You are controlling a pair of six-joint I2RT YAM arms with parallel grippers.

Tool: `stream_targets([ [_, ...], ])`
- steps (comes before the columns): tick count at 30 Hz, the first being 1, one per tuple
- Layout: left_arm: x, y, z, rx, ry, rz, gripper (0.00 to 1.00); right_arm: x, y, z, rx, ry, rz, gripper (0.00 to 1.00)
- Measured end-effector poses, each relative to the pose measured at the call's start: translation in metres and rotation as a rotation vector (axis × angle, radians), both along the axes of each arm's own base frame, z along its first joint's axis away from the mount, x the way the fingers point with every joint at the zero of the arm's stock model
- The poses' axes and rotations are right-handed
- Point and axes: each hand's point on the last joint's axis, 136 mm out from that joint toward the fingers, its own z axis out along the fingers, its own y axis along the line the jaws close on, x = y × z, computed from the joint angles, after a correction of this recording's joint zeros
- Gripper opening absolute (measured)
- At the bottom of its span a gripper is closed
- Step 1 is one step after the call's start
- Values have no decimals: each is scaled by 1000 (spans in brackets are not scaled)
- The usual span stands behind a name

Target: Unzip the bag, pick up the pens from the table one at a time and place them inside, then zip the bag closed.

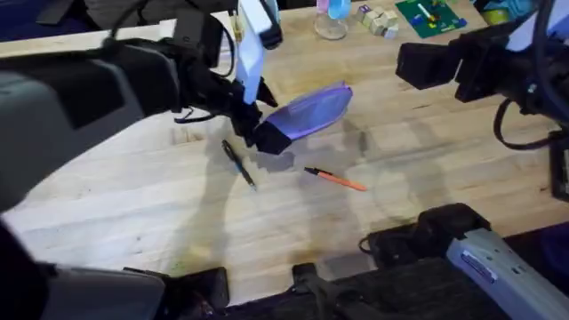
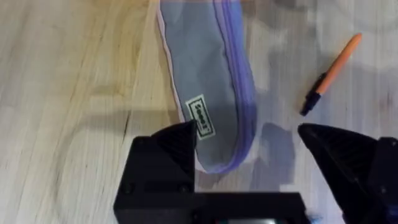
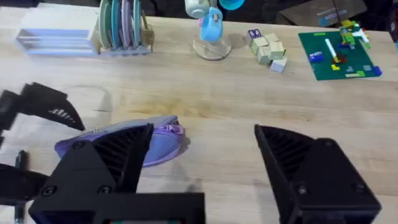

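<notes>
On plank-grain table: soft lavender bag, slim orange pen.

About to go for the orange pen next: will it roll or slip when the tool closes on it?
Probably yes. The orange pen looks slim and round, lying flat on the bare table, so a nudge may roll it. It seems stiff and light; the narrow barrel could squirt sideways from an off-centre pinch.

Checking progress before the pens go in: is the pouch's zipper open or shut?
Looks shut: in the left wrist view the zipper line on the pouch runs unbroken, with no gap. Its far end is cut off.
</notes>
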Motion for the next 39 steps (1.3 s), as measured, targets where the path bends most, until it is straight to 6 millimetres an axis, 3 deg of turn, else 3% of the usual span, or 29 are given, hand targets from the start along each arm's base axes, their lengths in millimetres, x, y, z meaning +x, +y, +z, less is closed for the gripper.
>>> stream_targets([
  [4, 2, -5, -9, 1, 1, -9, 993, 0, 0, 0, 0, 0, 0, 997],
  [18, 4, -5, -8, -3, -6, -7, 982, 0, 0, 0, 0, 0, 0, 998],
  [20, 5, -5, -8, -4, -8, -7, 806, 0, 0, 0, 0, 0, 0, 998],
  [25, 8, -5, -8, -1, -27, -7, 86, -1, 0, -1, 3, 4, -1, 998],
  [31, 8, -5, -8, 2, -28, -5, 45, -2, 0, -11, 16, 50, -8, 997],
  [39, 8, -5, -8, 2, -28, -5, 44, 16, 0, -41, 19, 176, -11, 996],
])
